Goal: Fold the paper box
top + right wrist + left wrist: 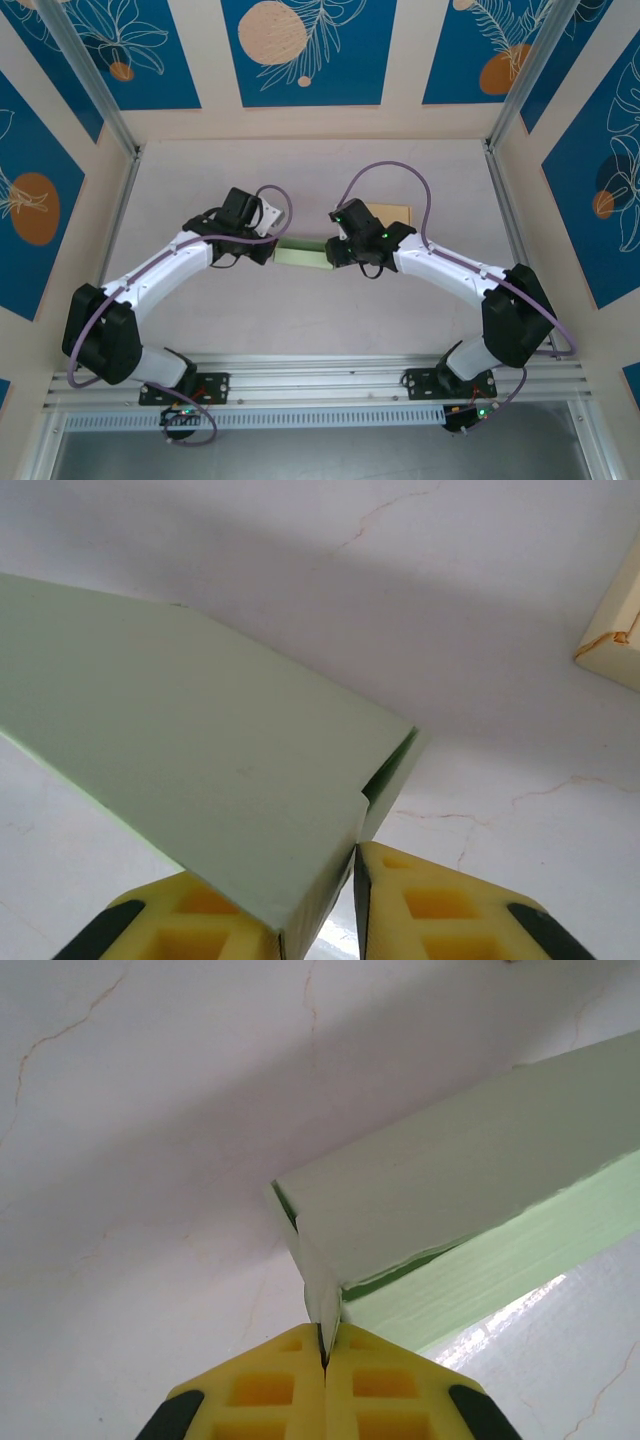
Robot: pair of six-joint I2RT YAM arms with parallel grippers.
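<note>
Table (300, 330): pale, matte, faintly veined like marble; flat and bare around the work.
Paper box (303, 255): was up in the air above mid-table, spanned between both grippers; long, slim, light green; thin card, matte, crisp creases, darker green inside the open seams.
Tan board (396, 212): lay flat just behind the right arm; cream, chipped at one corner; apart from the box.
Step, as judged: tucking the end flaps closed.
Left gripper (323, 1345): pressed together on the box's small end flap (322, 1305); yellow waffle-pattern pads, black at the sides.
Right gripper (315, 900): slightly spread around the box's other end, card wall between the pads, dark gap beside one pad; gripping or not, could not tell.
Doing it well: needed one end held steady while the other flap was bent along its crease, not across it; light pinch only, since thin card would dent; flap tip aimed into the slot before pushing.
Flap: thin, tapered, pale, springy-looking.
</note>
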